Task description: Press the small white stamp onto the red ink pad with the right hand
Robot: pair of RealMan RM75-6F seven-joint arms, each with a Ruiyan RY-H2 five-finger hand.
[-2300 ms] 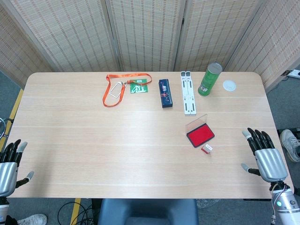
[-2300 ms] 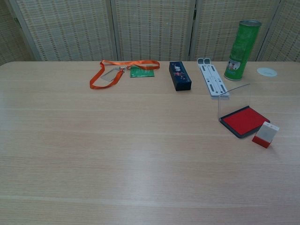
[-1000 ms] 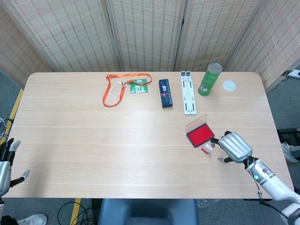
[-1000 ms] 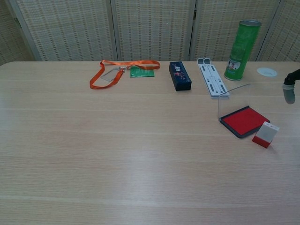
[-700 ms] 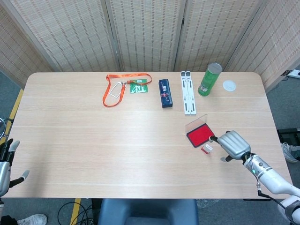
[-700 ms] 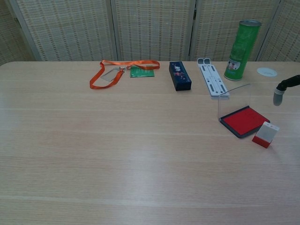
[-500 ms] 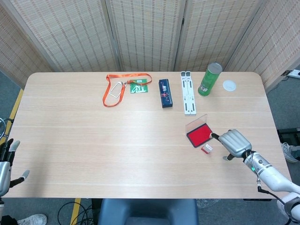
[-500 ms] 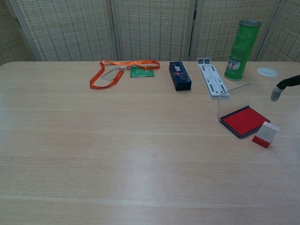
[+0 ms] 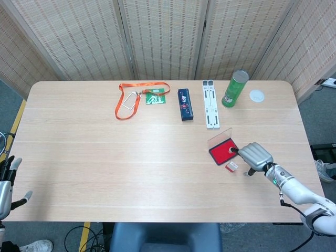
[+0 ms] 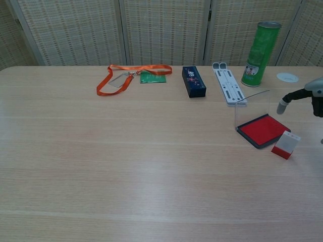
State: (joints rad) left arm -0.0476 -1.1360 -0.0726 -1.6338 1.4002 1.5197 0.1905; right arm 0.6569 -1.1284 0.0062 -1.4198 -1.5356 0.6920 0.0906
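Right hand (image 9: 255, 156) nearer; stamp (image 9: 231, 166) upright.

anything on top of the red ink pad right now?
Nothing rests on the ink pad; its clear lid stands open. A right hand fingertip hovers above it. The stamp sits beside it.

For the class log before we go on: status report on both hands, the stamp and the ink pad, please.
Right hand half-closed, over stamp. Left hand open, off the table edge. Small white stamp untouched beside red ink pad, lid up. Nothing blocking.
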